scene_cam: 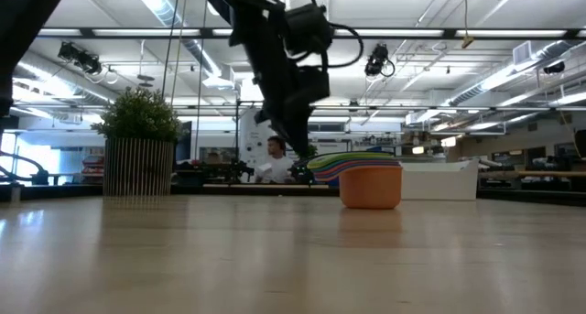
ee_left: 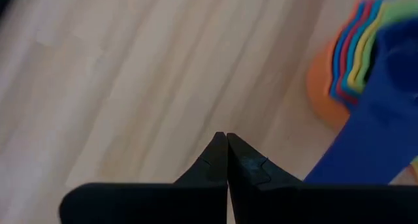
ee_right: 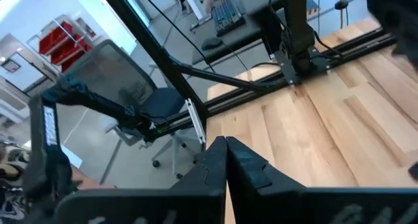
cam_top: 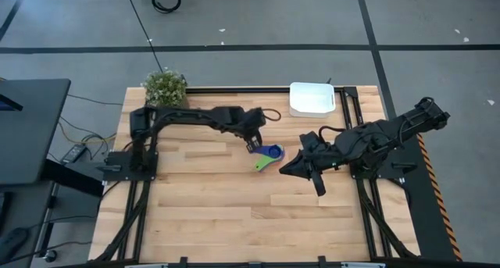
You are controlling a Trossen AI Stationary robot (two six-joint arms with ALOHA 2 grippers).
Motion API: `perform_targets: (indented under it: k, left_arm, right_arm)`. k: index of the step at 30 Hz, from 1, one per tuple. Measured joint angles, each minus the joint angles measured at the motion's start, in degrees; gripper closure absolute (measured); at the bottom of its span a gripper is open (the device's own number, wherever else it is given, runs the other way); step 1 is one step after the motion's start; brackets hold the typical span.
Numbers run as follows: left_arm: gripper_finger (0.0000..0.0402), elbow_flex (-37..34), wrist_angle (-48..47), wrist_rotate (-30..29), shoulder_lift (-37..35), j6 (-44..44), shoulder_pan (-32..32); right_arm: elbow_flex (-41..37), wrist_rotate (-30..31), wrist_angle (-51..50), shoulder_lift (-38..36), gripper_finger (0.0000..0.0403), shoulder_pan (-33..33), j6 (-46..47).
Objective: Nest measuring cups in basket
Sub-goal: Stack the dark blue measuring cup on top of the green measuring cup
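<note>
The measuring cups (cam_top: 269, 155) sit nested in one stack near the middle of the bench (cam_top: 203, 213), orange cup at the bottom, handles fanned toward the near left. The basket (cam_top: 312, 98) stands apart at the far edge, to the right. The left gripper (cam_top: 252, 145) hangs just beside the stack on its left, fingers pressed together, holding nothing. The right gripper (cam_top: 319, 182) lies to the stack's right, likewise pressed together and empty. A potted plant (cam_top: 165, 87) stands at the far left corner.

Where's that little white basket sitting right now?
From above, the white basket sits at the table's far edge, right of centre, apart from the stacked measuring cups nearer the middle.
</note>
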Motion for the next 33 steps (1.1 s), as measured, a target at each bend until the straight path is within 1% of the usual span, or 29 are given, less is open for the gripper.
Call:
perform_targets:
  k: [5, 16, 24, 30, 33]
  left_arm:
    - [0.0400, 0.00, 0.83, -0.21, 2.10, 2.60, -1.97]
    - [0.0400, 0.04, 2.52, -0.19, 2.96, 4.55, -4.69]
    - [0.0400, 0.00, 2.70, 2.86, 3.55, 3.85, -6.56]
    - [0.0400, 0.00, 2.88, 3.10, 3.55, 3.65, -8.94]
    - [0.0400, 0.02, 2.95, 5.36, 3.55, 2.53, -10.18]
  right_arm:
    - [0.00, 0.00, 1.33, 0.02, 0.0392, 0.00, 0.02]
    - [0.00, 0.02, 3.06, 0.02, 0.0394, 0.00, 0.02]
    - [0.00, 0.00, 3.14, 0.02, 0.0394, 0.00, 0.02]
    - [0.00, -1.36, 3.33, 0.02, 0.0394, 0.02, -0.13]
    - [0.00, -1.36, 3.34, 0.02, 0.0394, 0.00, -0.90]
